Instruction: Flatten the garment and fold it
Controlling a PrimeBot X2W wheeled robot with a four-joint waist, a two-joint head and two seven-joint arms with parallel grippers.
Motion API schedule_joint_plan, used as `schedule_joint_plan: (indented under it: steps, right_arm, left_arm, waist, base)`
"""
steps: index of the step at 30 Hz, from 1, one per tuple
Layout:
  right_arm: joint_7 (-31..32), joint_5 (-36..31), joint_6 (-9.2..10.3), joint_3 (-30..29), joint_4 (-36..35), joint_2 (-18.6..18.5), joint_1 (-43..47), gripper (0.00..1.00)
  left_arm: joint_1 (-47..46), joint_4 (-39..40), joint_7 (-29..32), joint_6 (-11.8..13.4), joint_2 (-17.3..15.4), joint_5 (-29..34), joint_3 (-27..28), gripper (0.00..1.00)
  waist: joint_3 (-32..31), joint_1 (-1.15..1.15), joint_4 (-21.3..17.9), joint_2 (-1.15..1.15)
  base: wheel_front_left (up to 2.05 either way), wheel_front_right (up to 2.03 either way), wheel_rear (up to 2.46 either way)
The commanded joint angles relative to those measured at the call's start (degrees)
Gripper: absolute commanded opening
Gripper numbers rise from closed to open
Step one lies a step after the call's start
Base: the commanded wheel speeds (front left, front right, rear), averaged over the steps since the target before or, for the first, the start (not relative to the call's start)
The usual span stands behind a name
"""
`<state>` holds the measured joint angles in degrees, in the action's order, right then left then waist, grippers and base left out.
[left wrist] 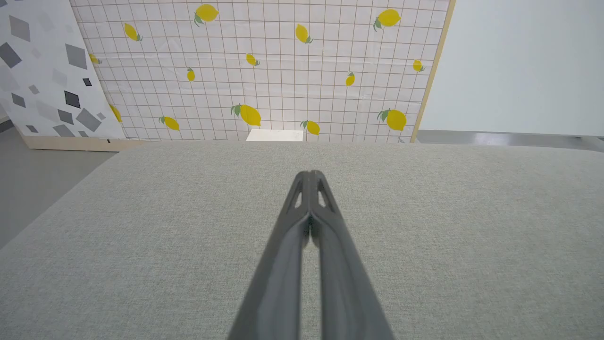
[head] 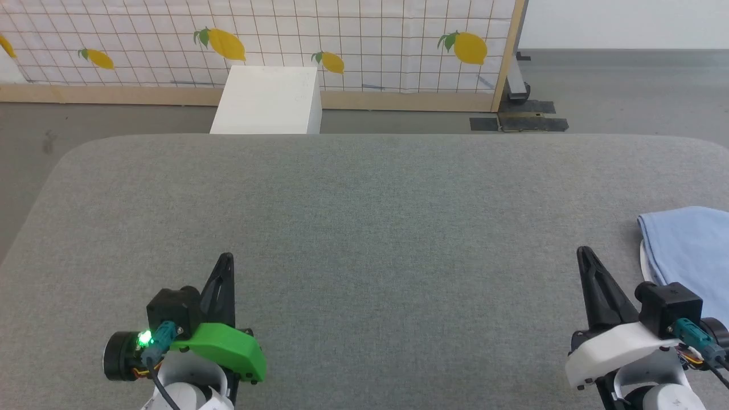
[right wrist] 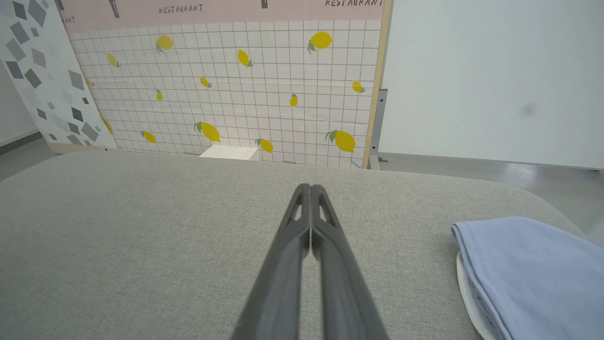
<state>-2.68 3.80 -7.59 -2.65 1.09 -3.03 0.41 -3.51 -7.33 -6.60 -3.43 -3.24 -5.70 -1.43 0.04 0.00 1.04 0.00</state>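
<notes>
shows the garment, light blue with a white inner edge, lying at 3 o'clock on the grey table, near the right gripper. places the left gripper at 7 o'clock. finds both pairs of jaws pressed together, holding nothing.

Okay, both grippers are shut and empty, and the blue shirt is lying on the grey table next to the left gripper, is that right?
Not quite: the blue shirt lies next to the right gripper, not the left gripper, as the head view shows. Both grippers are shut and empty, and the shirt is on the grey table.
</notes>
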Motion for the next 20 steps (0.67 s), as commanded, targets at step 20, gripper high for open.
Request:
schedule_joint_plan:
  steps: [20]
  right_arm:
    - [1.2, -1.8, 0.07, 1.2, -0.6, 0.1, -0.3, 0.0]
  left_arm:
    - [1.9, 3.2, 2.8, 1.6, 0.3, 2.6, 0.7, 0.0]
  waist:
    - [0.0, 0.0, -0.4, 0.0]
  base:
    - [0.0, 0.0, 0.0]
